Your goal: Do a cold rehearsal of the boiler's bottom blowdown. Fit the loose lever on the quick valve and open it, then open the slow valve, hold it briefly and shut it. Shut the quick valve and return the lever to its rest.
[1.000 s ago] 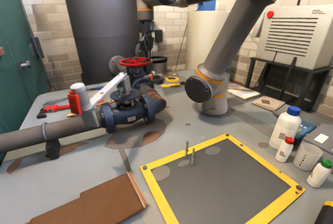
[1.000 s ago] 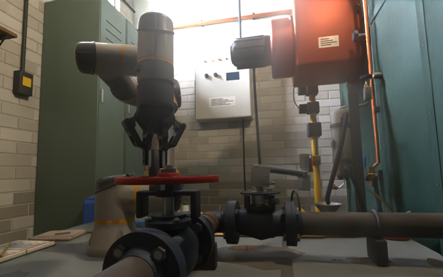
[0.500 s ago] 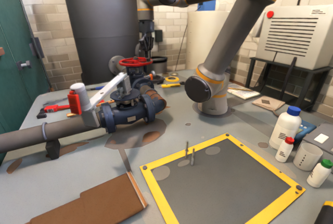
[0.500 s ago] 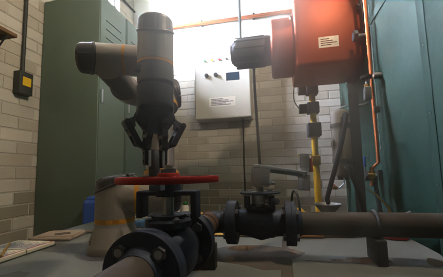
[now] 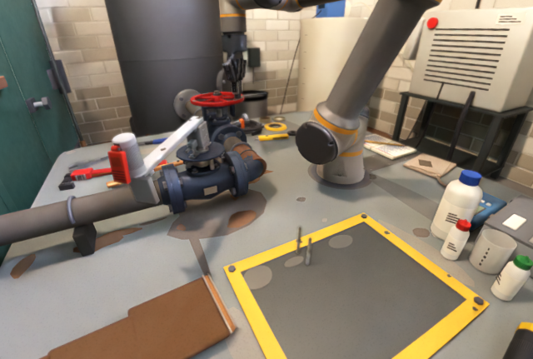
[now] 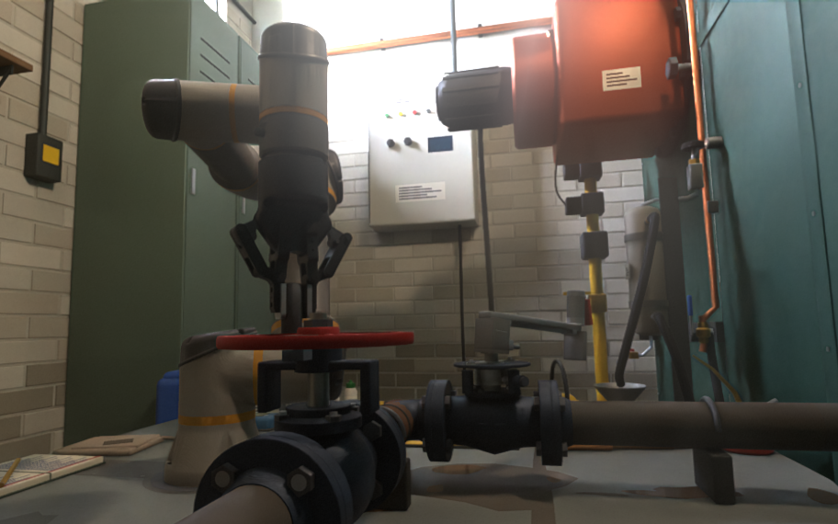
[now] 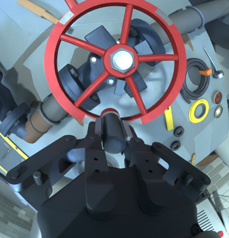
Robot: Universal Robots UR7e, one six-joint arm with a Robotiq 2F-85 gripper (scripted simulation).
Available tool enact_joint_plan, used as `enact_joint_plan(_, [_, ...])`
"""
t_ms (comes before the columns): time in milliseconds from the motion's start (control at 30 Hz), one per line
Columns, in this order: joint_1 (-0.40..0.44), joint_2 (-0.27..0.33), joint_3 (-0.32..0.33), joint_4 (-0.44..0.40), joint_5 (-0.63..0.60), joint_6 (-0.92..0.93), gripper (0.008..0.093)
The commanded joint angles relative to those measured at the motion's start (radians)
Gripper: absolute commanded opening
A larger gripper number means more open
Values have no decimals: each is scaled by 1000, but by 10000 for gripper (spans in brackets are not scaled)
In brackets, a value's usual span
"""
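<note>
My gripper [image 7: 111, 127] points straight down over the rim of the slow valve's red handwheel [image 5: 217, 98], on the side toward the wall. The wheel's upright dark knob [image 7: 111, 131] is gripped between my closed fingers. The handwheel [image 6: 315, 339] sits level on its stem above the dark blue valve body. Further along the pipe stands the quick valve [image 5: 202, 174], and the grey lever [image 5: 172, 144] sits on its stem, reaching out over the pipe toward its white and red grip [image 5: 125, 159]. The lever [image 6: 530, 322] looks about level from the second side camera.
The big dark boiler shell [image 5: 161, 36] stands close behind the handwheel. Small items lie on the table past the valve: a hose coil [image 7: 196, 82], a yellow tape roll [image 7: 198, 110] and a yellow tool [image 7: 169, 119]. A yellow-framed mat with two pegs [image 5: 303, 249] lies nearer the front, with bottles [image 5: 458, 209] to its right.
</note>
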Motion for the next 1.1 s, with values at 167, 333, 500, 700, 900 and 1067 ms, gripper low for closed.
enact_joint_plan(167, [0, 0, -1, 0, 0, 0, 325])
enact_joint_plan(333, [0, 0, -1, 0, 0, 0, 375])
enact_joint_plan(500, [0, 0, -1, 0, 0, 0, 425])
enact_joint_plan(700, [0, 0, -1, 0, 0, 0, 480])
enact_joint_plan(900, [0, 0, -1, 0, 0, 0, 480])
enact_joint_plan(1067, [0, 0, -1, 0, 0, 0, 480])
